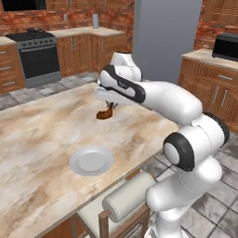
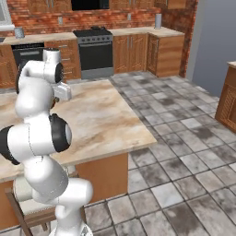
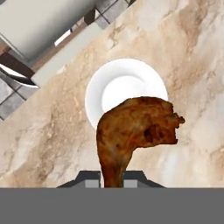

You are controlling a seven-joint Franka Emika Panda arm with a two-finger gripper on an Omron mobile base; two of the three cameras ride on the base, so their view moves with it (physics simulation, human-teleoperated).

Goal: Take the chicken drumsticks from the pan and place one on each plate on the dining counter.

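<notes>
You have the hand [image 3: 112, 177] clenched on a chicken drumstick [image 3: 133, 131]; the hand view shows the narrow bone end pinched between the two dark finger tips at the bottom, the bulbous reddish-brown end sticking out in front of them.

Left base view: drumstick [image 1: 105, 114] hangs under the wrist, above the marbled tabletop [image 1: 42, 135], clear of the surface as far as you can judge. The arm reaches in from the lower right, forearm stretched over the tabletop's near edge.

Plate [image 1: 91, 160]: plain white, round, flat on the tabletop, near the edge closest to the base. In the left base view it sits nearer the camera than the drumstick, apart from it. In the hand view the plate [image 3: 107, 83] lies partly behind the meat; the drumstick overlaps its lower right rim from that angle. The meat is not directly over the plate, but beyond it.

Stool [image 1: 123, 200]: white cushion, wooden frame, tucked at the tabletop's near edge just beside the plate. The hand view shows it at top left, past the tabletop edge.

Right base view: the arm's upper links stand at the left over the tabletop [image 2: 101, 120]; grey tiled floor [image 2: 184, 152] to the right.

Background: black stove [image 1: 37, 58] among wooden cabinets against a brick wall.
</notes>
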